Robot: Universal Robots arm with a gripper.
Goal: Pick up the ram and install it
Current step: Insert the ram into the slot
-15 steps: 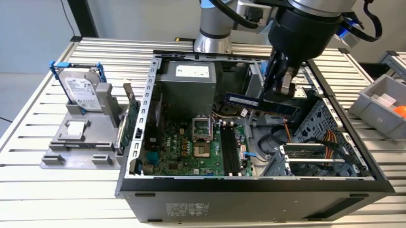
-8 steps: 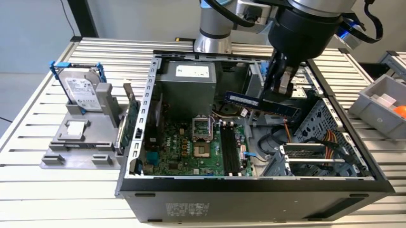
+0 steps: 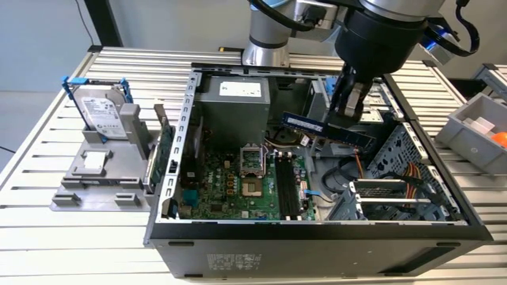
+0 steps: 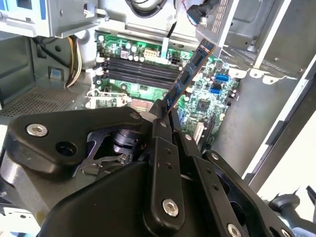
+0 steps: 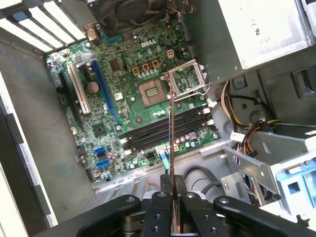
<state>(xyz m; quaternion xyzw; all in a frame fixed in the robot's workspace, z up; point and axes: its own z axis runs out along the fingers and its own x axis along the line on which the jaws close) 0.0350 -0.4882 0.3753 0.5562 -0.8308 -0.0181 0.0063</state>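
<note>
A black pincer, seen close from behind its linked arms, grips the ram near its middle; the ram is a thin bluish stick held on edge and tilted, its free ends reaching out above the inside of an open computer case. Beyond it lies a green motherboard with a row of long black memory slots, apart from the ram; yellow wires hang beside the board; grey metal case walls enclose it.

Exterior overlooks case; wrist views peer past pincer at motherboard
</note>
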